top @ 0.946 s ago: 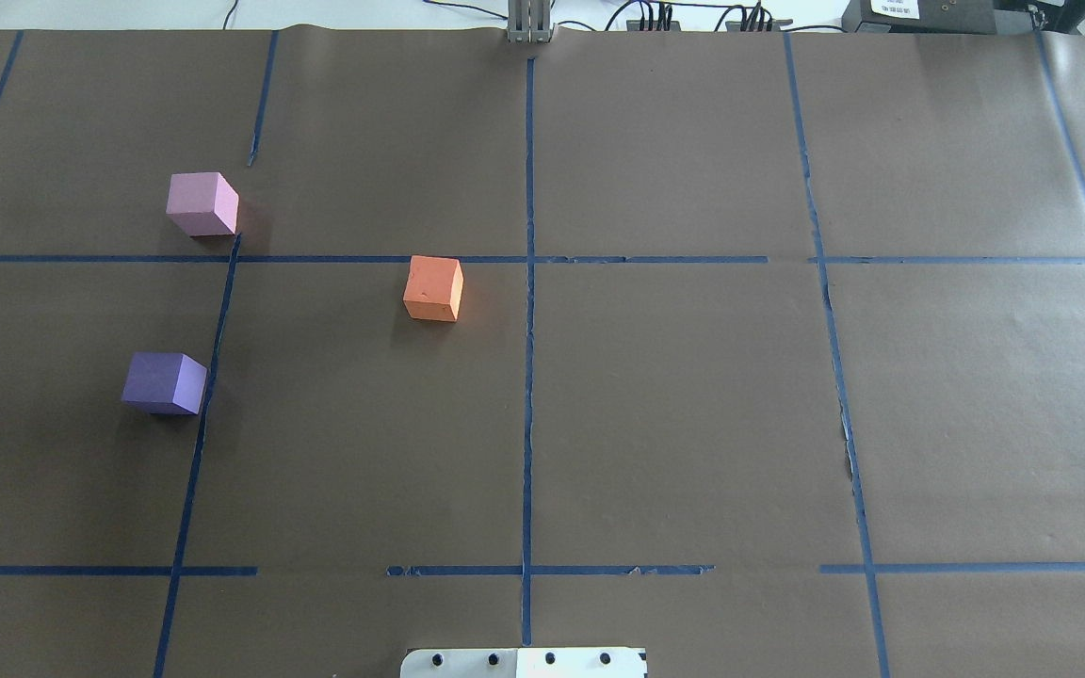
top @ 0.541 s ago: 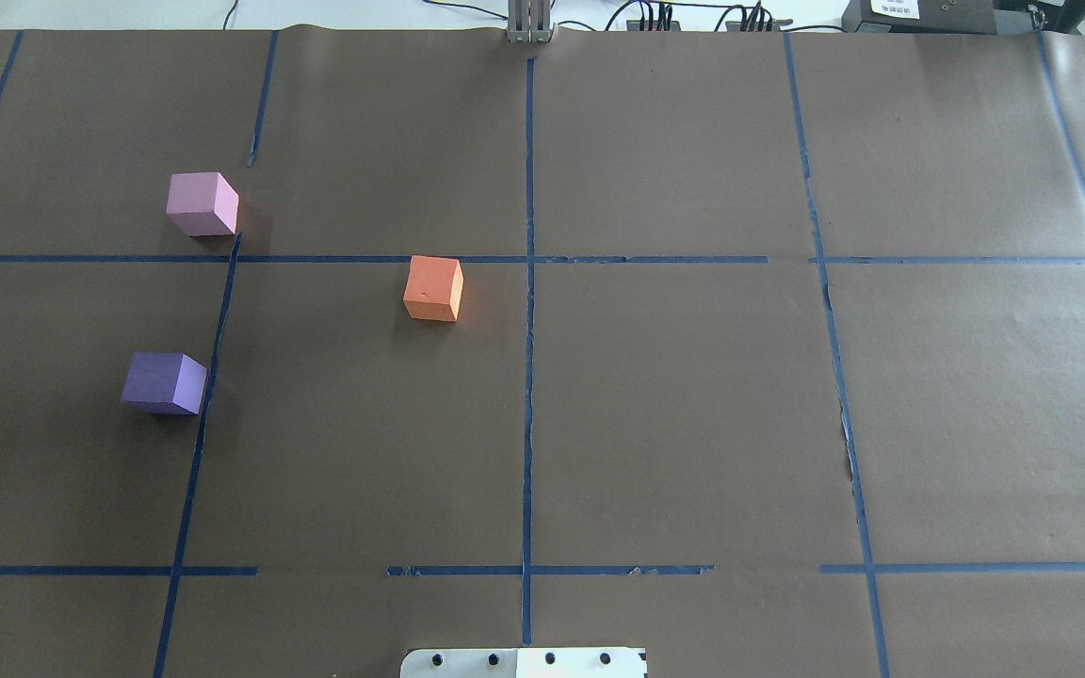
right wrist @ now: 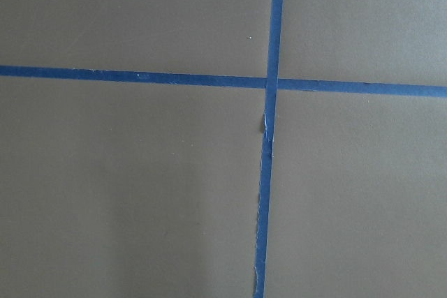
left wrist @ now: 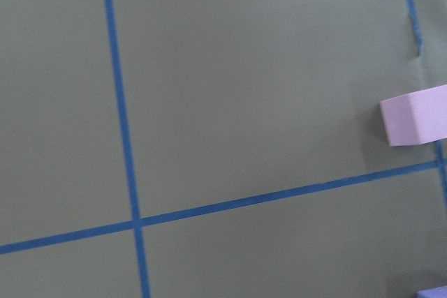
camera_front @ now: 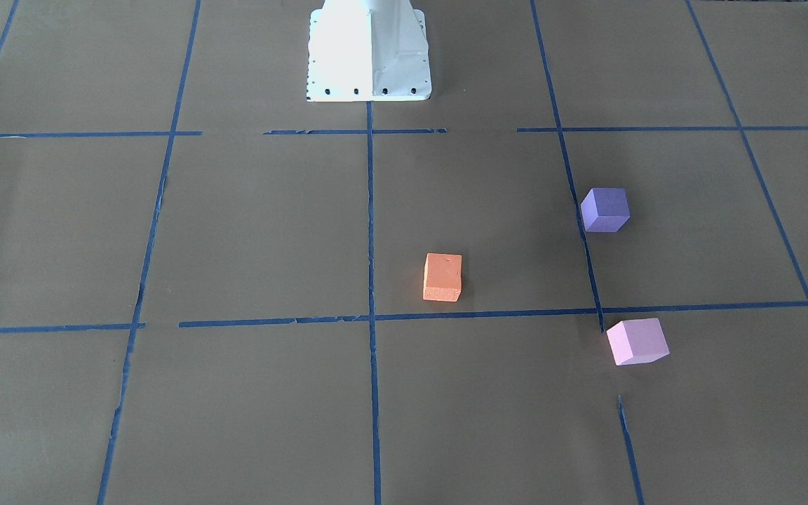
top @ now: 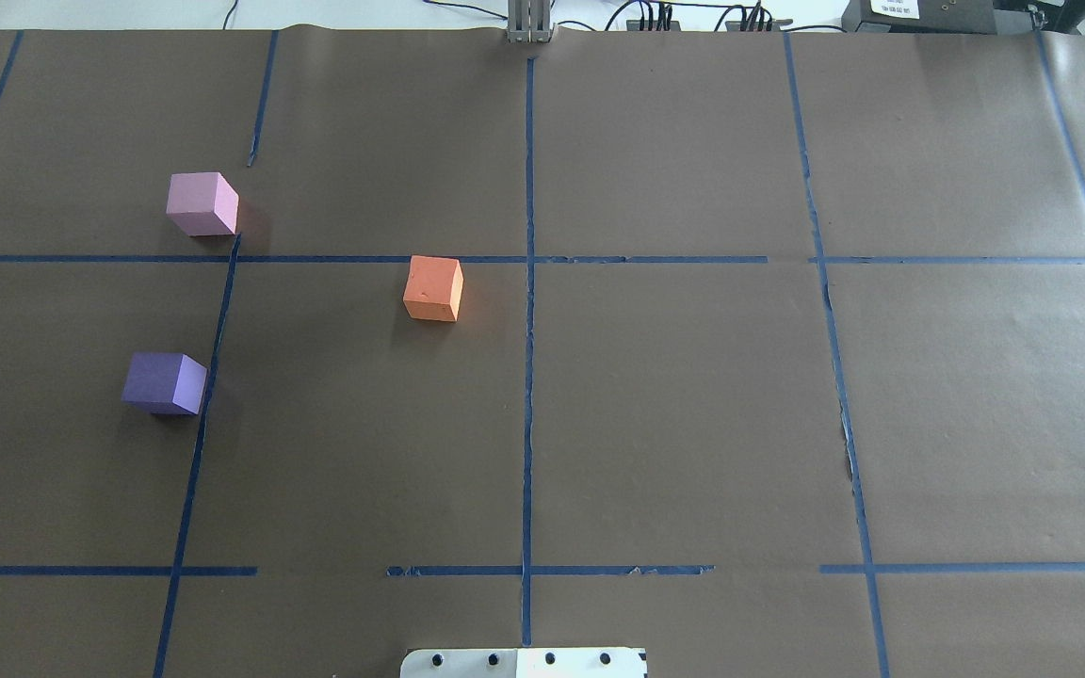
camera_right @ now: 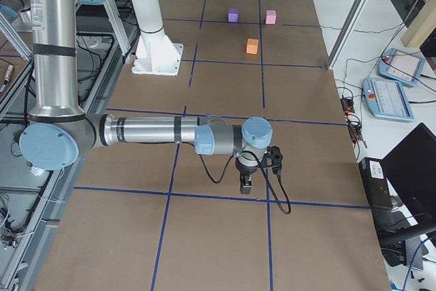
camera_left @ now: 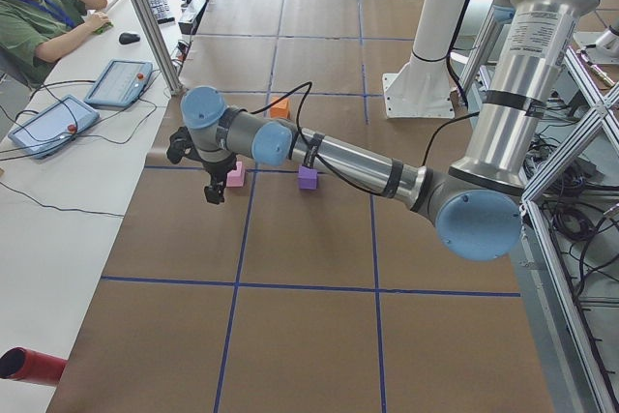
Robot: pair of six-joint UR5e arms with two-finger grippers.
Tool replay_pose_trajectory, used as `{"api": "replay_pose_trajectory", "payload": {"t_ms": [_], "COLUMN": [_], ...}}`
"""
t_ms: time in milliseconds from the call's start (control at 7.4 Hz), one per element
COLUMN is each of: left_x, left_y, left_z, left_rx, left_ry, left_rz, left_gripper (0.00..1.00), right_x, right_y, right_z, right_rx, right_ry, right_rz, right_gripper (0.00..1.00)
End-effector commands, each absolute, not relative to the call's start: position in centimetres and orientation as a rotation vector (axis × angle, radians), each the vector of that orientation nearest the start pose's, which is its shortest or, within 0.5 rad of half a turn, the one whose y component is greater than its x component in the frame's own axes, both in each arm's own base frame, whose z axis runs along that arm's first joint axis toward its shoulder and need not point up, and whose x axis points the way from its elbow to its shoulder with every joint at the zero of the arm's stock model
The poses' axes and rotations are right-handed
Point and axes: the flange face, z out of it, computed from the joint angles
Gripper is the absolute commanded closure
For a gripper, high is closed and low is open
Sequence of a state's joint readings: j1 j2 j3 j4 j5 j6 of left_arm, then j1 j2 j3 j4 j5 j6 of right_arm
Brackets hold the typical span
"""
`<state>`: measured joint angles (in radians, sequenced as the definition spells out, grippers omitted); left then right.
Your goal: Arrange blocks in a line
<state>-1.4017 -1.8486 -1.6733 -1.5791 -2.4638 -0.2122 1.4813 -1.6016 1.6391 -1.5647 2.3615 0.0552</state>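
Note:
Three cubes lie apart on the brown paper, on the robot's left half. The orange block [top: 433, 288] [camera_front: 442, 277] is nearest the centre line. The violet-purple block [top: 165, 383] [camera_front: 605, 209] is nearer the robot. The light pink block [top: 202, 203] [camera_front: 637, 341] is farther out and shows at the right edge of the left wrist view [left wrist: 415, 115]. My left gripper [camera_left: 214, 191] shows only in the exterior left view, beside the pink block [camera_left: 235, 175]; it is open. My right gripper [camera_right: 246, 182] shows only in the exterior right view, far from the blocks; it is open.
Blue tape lines [top: 528, 311] divide the paper into a grid. The white robot base [camera_front: 369, 52] stands at the table's near edge. An operator [camera_left: 39, 16] and teach pendants [camera_left: 53, 123] [camera_right: 388, 97] are on the far side bench.

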Motion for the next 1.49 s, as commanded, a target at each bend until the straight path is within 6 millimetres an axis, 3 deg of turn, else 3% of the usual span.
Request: {"api": "replay_pose_trajectory", "payload": {"t_ms": [0,405,541,811,946,1081,1351], "left_x": [13.4,19.6,22.9,34.7,37.3,39.6,45.7], "left_y": [-58.4,-56.7,-56.4,-53.0,-52.5,-53.5,-52.0], "left_z": [33.3,29.6,25.9,21.2,20.7,19.8,20.6], "left_rx": [0.185,0.187,0.150,0.156,0.126,0.097,0.137], "left_ry": [1.011,1.071,1.099,1.018,1.009,1.000,0.908], "left_rz": [0.121,0.201,0.158,0.087,0.057,0.036,0.020], "left_gripper": [0.00,0.00,0.00,0.00,0.00,0.00,0.00], "right_x": [1.9,2.0,1.9,2.0,2.0,1.9,2.0], "right_y": [-48.5,-48.5,-48.5,-48.5,-48.5,-48.5,-48.5], "right_z": [63.8,63.9,63.8,63.9,63.8,63.8,63.9], "right_rx": [-0.016,-0.016,-0.016,-0.016,-0.015,-0.016,-0.016], "right_ry": [-0.792,-0.791,-0.792,-0.791,-0.791,-0.792,-0.791], "right_rz": [-0.049,-0.049,-0.049,-0.049,-0.050,-0.049,-0.049], "right_gripper": [0.00,0.00,0.00,0.00,0.00,0.00,0.00]}}
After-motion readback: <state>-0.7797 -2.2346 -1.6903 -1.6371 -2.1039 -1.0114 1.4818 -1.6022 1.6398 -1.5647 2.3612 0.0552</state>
